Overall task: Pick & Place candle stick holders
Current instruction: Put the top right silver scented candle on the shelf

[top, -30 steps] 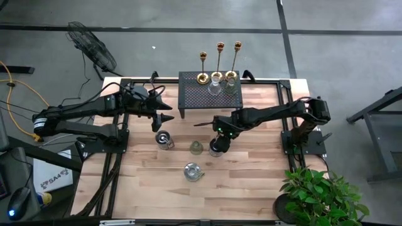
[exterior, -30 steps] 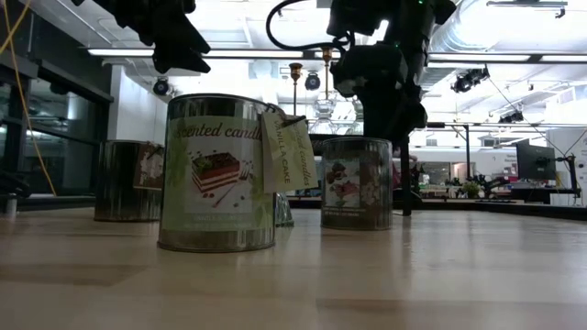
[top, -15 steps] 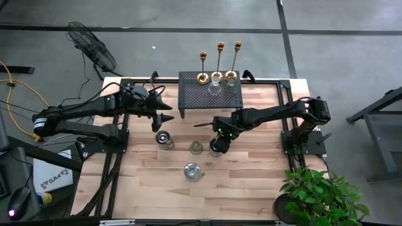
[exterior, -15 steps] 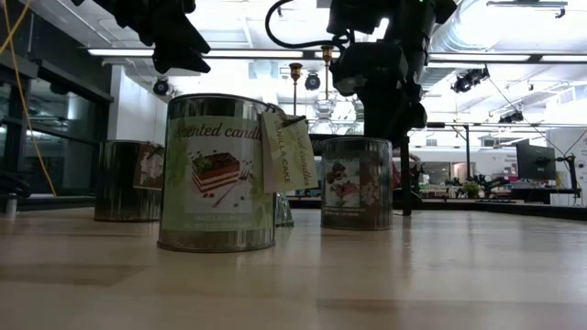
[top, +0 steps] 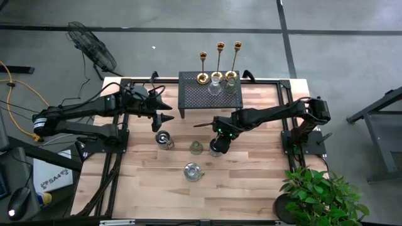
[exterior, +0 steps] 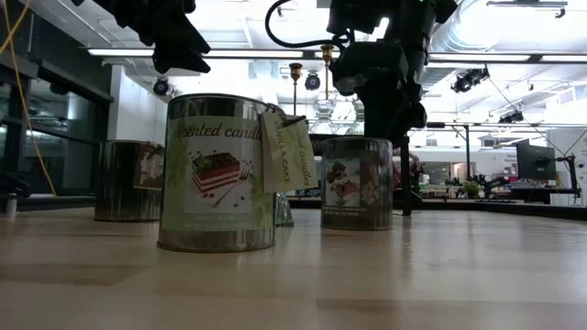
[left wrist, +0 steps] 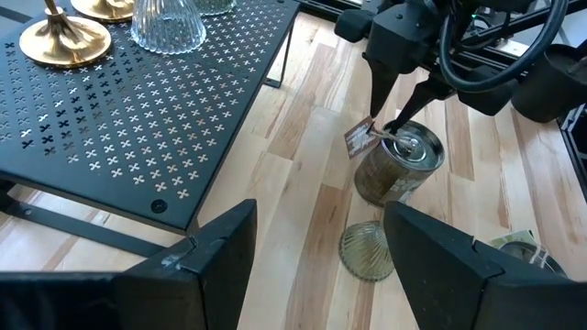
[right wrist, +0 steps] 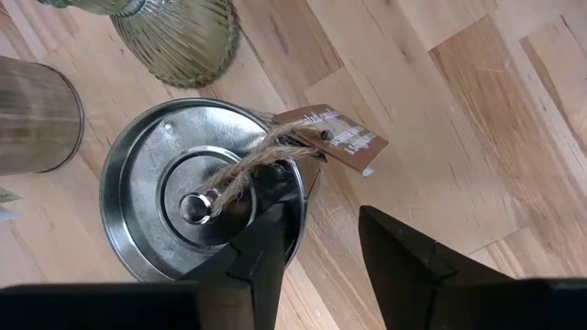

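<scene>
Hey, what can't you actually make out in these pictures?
Ribbed glass holder: low view, mostly hidden behind the front tin.
Gold holders: left wrist view, stems cut off by the picture's edge.
Tag on the lidded tin: right wrist view, print too small.

wooden table [top: 251, 169]: black mesh stand [top: 206, 94] at back, three candle tins [top: 193, 171], ribbed glass holder [top: 196, 147] mid-table.

Pale wooden desk [top: 251, 169], planked, smooth with a satin sheen. Matt black perforated metal stand [left wrist: 138, 110]. Polished brass candle stick holders [top: 220, 63], glossy; ribbed clear glass holders [left wrist: 168, 23]. Shiny tin can [right wrist: 202, 197], paper tag [right wrist: 335, 139], rough twine [right wrist: 261, 160]. Matt dark tool fingers [right wrist: 404, 252].
</scene>
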Motion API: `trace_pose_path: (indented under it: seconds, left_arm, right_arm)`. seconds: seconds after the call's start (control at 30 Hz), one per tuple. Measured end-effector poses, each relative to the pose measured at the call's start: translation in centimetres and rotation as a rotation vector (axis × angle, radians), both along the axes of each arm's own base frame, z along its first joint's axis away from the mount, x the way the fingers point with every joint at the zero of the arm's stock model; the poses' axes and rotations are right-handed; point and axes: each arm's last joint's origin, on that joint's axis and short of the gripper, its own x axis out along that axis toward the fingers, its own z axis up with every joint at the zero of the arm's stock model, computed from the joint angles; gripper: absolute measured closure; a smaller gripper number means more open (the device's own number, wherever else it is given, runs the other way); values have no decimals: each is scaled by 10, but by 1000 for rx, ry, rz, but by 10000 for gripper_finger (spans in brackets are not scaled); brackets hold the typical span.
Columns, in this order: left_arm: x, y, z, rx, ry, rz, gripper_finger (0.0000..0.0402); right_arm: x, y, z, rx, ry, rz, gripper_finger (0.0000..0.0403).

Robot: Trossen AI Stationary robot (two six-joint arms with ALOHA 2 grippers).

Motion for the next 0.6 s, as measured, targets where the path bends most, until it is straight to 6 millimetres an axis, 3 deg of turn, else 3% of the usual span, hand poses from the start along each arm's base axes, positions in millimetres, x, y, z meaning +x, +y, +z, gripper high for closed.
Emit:
trace_pose_path:
  seconds: [0.47,0.6]
  left_arm:
    - [0,0,0,3,1,5,168]
    - [0,0,0,3,0,4,168]
  right_arm:
    - [0,0,0,-2,0,4,271]
    - [0,0,0,0,-2,17,288]
